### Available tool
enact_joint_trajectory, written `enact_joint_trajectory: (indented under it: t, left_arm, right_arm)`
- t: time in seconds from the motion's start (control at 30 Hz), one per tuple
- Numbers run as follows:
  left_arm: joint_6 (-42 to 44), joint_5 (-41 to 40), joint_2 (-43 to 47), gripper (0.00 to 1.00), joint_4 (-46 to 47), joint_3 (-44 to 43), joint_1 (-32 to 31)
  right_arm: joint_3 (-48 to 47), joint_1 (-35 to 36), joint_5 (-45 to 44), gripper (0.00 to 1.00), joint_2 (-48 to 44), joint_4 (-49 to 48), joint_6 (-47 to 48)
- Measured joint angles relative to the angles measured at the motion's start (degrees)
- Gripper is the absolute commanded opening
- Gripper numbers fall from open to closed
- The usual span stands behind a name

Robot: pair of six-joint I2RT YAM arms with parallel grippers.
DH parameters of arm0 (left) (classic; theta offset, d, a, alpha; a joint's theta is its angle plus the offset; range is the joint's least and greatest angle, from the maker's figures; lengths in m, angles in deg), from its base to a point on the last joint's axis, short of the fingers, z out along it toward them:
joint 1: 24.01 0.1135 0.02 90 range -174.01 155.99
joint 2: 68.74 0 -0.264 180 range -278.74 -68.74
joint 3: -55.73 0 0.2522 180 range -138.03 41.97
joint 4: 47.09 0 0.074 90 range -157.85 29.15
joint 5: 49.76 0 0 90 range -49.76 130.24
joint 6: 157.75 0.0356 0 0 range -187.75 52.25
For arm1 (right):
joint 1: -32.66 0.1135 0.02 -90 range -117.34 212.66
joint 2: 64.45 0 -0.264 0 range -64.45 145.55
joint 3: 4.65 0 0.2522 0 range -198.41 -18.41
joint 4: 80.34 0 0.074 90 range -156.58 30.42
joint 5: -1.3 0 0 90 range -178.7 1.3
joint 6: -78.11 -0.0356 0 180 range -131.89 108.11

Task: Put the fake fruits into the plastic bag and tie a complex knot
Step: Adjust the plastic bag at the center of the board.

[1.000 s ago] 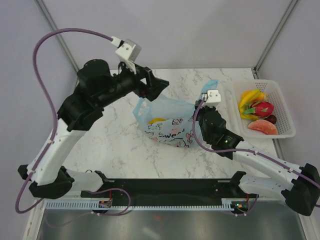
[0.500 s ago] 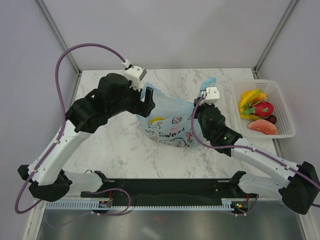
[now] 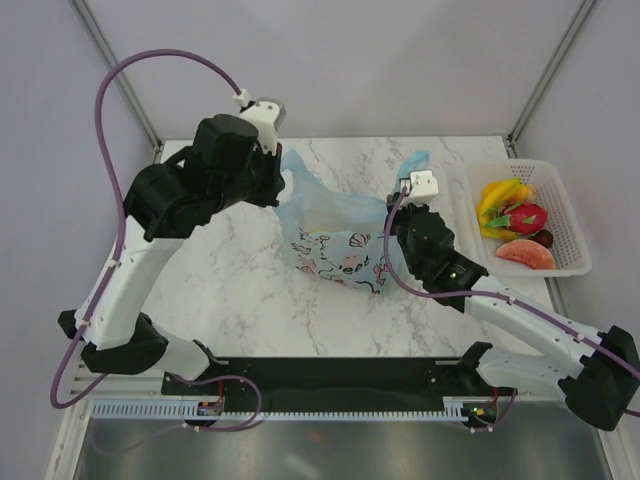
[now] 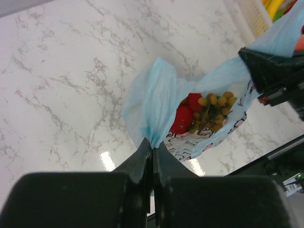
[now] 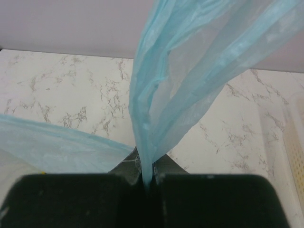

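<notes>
since l jaws pinch one handle of bag [image 3: 335, 232] & r jaws the other, mouth's held open for more fruit [image 3: 512, 215].

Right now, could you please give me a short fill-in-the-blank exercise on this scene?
The left gripper pinches one ____ of the plastic bag.
The right gripper is not open but ____ on the bag's opposite end.
The tan cluster lies ____ the bag.
The bananas lie in the ____ mesh basket.
Missing words: handle; shut; inside; white.
</notes>
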Motion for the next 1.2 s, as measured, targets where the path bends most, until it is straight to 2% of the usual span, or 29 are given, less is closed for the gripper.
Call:
enact_joint_trajectory:
  t: [0.07, 0.17, 0.33, 0.43, 0.57, 0.63, 0.7, 0.73, 0.87, 0.93, 1.13, 1.2]
  left_arm:
    - [-1.09, -0.46, -3.48, 0.02, -3.19, -9.70, 0.00]
    - [-2.84, -0.24, -5.99, 0.02, -4.39, -17.99, 0.00]
    - [-6.43, 1.31, -6.58, 0.03, -6.05, -20.11, 0.00]
    - [-8.59, 2.14, -5.27, 0.02, -5.22, -15.06, 0.02]
    - [-12.02, 3.32, 0.76, 0.04, 0.13, 1.11, 0.00]
    - [-13.60, 3.98, 5.07, 0.07, 3.48, 10.19, 0.00]
    - [-14.69, 4.31, 7.80, 0.11, 5.84, 14.80, 0.00]
    - [-15.10, 4.37, 8.79, 0.15, 7.85, 16.17, 0.00]
    - [-15.54, 5.40, 10.32, 0.17, 15.26, 18.38, 0.00]
    - [-15.50, 5.73, 10.05, 0.22, 18.29, 18.64, 0.00]
    - [-14.51, 6.34, 8.46, 0.35, 23.98, 18.69, 0.00]
    - [-13.73, 6.32, 8.07, 0.36, 24.98, 18.71, 0.00]
  right_arm:
    - [-0.63, 0.00, 1.33, 0.00, -0.52, 0.17, 0.94]
    - [-2.05, 0.00, 4.00, 0.00, -1.01, 0.04, 2.36]
    - [-4.22, 0.00, 7.19, 0.00, -1.03, 0.17, 4.55]
    - [-4.35, 0.00, 8.11, 0.00, -1.09, 0.46, 6.14]
    - [-4.24, -0.02, 9.97, 0.00, -1.53, 0.68, 7.52]
    - [-4.00, -0.35, 10.91, 0.00, -1.64, 0.61, 7.69]
    - [-3.89, -0.90, 12.07, 0.00, -1.55, 0.63, 7.67]
    - [-3.76, -1.18, 12.63, 0.00, -1.55, 0.50, 7.63]
    - [-2.54, -2.01, 14.03, 0.00, -1.55, -0.33, 7.30]
    - [-1.70, -2.47, 14.67, 0.00, -1.51, -0.50, 7.15]
    - [1.18, -4.04, 16.31, 0.00, -1.73, -1.53, 6.78]
    - [1.97, -4.55, 16.87, 0.00, -2.08, -1.70, 6.78]
